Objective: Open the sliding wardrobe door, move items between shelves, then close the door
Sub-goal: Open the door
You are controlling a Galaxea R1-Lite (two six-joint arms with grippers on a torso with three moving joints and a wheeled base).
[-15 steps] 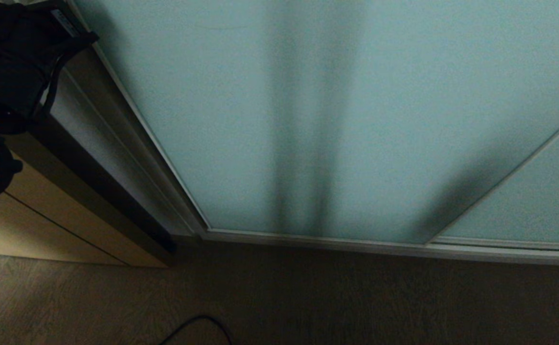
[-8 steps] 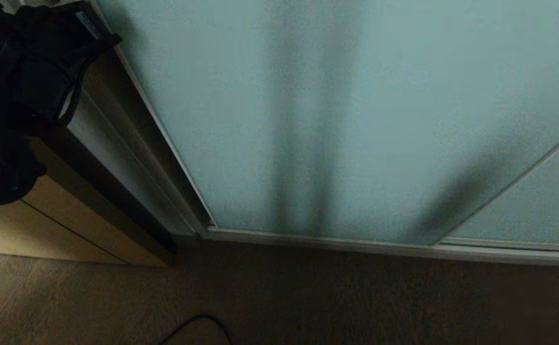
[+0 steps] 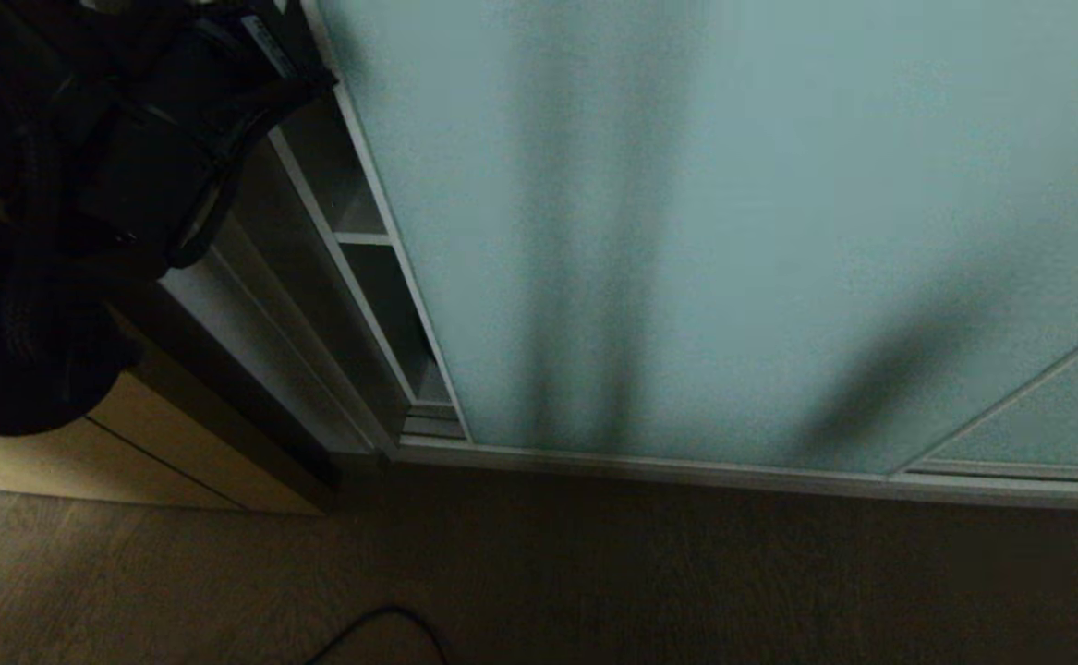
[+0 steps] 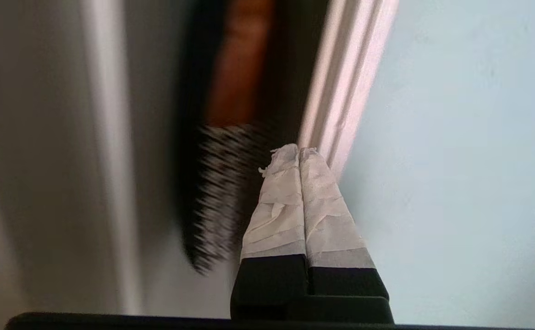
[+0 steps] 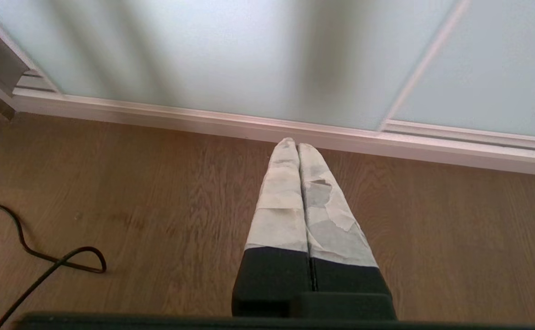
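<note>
- The sliding door, a frosted pale teal pane in a slim silver frame, stands slid a little way to the right, leaving a narrow gap at its left edge.
- In that gap the wardrobe's inside shows: the pale front edge of a shelf and dark compartments above and below it.
- The left pincer has its white-wrapped fingers pressed flat together, holding nothing; its tips sit at the door's silver frame, just beside the frosted pane.
- In the head view the left arm shows as a dark mass at the upper left, up against the door's left edge.
- In the left wrist view something orange-brown and something striped show blurred in the gap; what they are cannot be told.
- The right pincer is also closed tight and empty, pointing down at the wooden floor near the door's bottom rail.
- A black cable loops on the floor, well apart from the right pincer.
- A beige wooden cabinet stands left of the wardrobe.
</note>
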